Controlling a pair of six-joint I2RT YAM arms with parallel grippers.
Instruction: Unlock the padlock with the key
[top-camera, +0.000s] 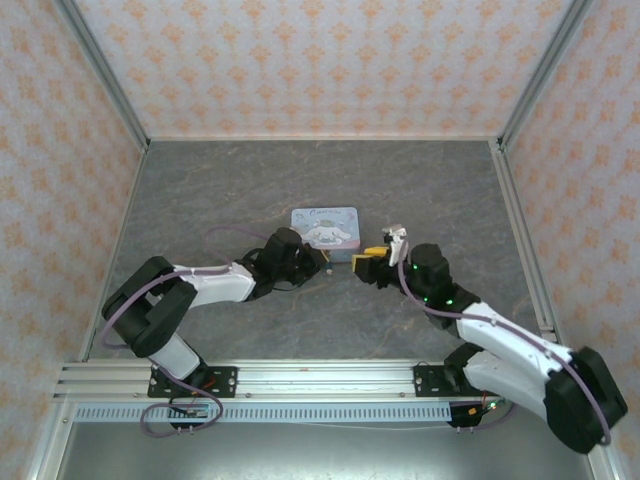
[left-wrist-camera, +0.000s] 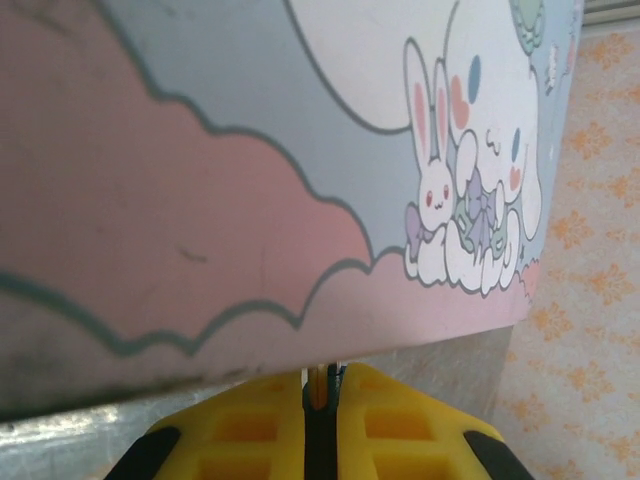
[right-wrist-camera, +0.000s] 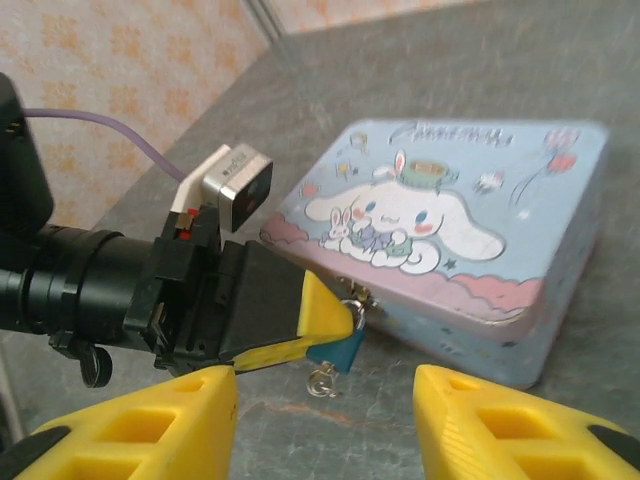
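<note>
Tiny teal padlock (right-wrist-camera: 345, 349) hangs at the cartoon tin's (right-wrist-camera: 470, 240) front clasp, what looks like the key (right-wrist-camera: 322, 381) just under it — light, stiff, slippery metal, best pinched across its flat body; left end effector (right-wrist-camera: 335, 320) pressed together right at it, right end effector (right-wrist-camera: 325, 415) wide apart.

1. A grey, marble-veined, stone-look tabletop (top-camera: 320, 180) forms the base of the enclosure, matt and evenly lit.
2. At the tabletop's far edge stands a flat back wall panel (top-camera: 320, 60), papered pale cream-pink with rows of small orange floral motifs.
3. Matching papered panels rise along the tabletop's left edge (top-camera: 50, 180) and right edge (top-camera: 595, 170).
4. Slim silver aluminium posts (top-camera: 100, 70) climb from the tabletop's two far corners, where the panels meet.
5. Along the tabletop's near edge lies a silver slotted aluminium rail (top-camera: 320, 378), then a pale toothed strip (top-camera: 330, 411), then a plain grey metal sheet (top-camera: 320, 450).
6. The light is soft and diffuse; shadows on the tabletop are faint.
</note>
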